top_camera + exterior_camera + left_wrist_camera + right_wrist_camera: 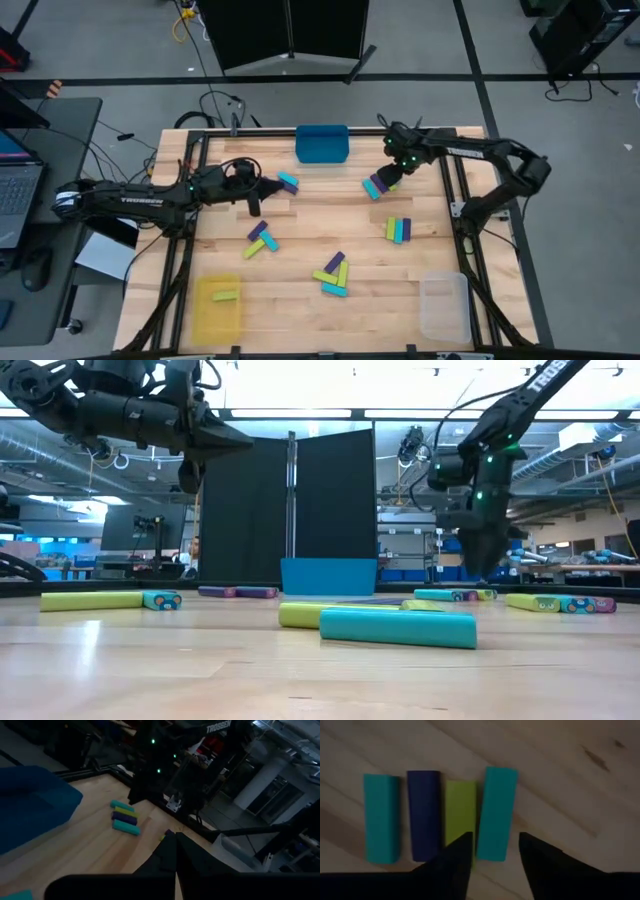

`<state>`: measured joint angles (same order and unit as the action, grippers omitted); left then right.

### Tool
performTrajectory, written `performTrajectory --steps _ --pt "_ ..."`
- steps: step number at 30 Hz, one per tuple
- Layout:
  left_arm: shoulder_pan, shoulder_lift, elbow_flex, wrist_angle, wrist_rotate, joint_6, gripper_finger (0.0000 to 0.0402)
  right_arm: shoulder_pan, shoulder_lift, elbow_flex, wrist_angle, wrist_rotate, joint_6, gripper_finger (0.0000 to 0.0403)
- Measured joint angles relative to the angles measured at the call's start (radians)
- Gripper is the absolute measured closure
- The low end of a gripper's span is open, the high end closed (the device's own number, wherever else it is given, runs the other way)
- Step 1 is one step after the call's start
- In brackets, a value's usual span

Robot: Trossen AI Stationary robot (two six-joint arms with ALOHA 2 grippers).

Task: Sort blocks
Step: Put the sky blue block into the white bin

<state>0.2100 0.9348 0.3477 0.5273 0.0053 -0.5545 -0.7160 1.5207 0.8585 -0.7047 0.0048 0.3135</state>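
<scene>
Four blocks lie side by side at the far right of the table [378, 185]: cyan [381, 817], purple [424, 812], lime [460, 810] and cyan [495, 812]. My right gripper [494, 845] points down over them, open. Its fingers stand on either side of the near end of the outer cyan block, and I see no touch. My left gripper [262, 186] is shut and empty, raised well above the table [215, 440], beside a cyan and a purple block [288, 182]. More blocks lie in groups mid-table [262, 238], [333, 272], [399, 230].
A blue bin [322, 143] stands at the far edge between the arms. A yellow bin [205, 320] at the near left holds a lime block [225, 296]. A clear bin [445, 305] stands at the near right. Bare wood lies along the near edge between the two bins.
</scene>
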Motion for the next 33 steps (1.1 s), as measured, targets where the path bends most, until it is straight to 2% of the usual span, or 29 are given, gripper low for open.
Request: performTrajectory --steps 5,11,21,24,28,33 --pt "0.0 0.0 0.0 -0.002 -0.018 0.001 0.0392 -0.016 0.05 0.0 0.03 0.003 -0.02 0.0181" --pt "0.0 0.0 0.0 -0.003 -0.042 0.004 0.0392 -0.035 0.098 0.0 0.065 0.004 -0.036 0.0177" --pt "0.0 0.0 0.001 -0.011 -0.061 0.005 0.0392 -0.038 0.149 0.004 0.078 0.013 -0.069 0.0204" --pt "0.0 0.0 0.001 -0.012 -0.065 0.005 0.0392 -0.04 0.149 0.004 0.081 0.016 -0.085 0.0228" --pt "0.0 0.0 0.001 -0.012 -0.065 0.004 0.0392 -0.047 0.15 0.003 0.081 0.012 -0.114 0.0286" --pt "0.0 0.0 0.001 -0.012 -0.065 0.005 0.0392 -0.047 0.113 0.005 0.036 0.01 -0.165 0.0288"
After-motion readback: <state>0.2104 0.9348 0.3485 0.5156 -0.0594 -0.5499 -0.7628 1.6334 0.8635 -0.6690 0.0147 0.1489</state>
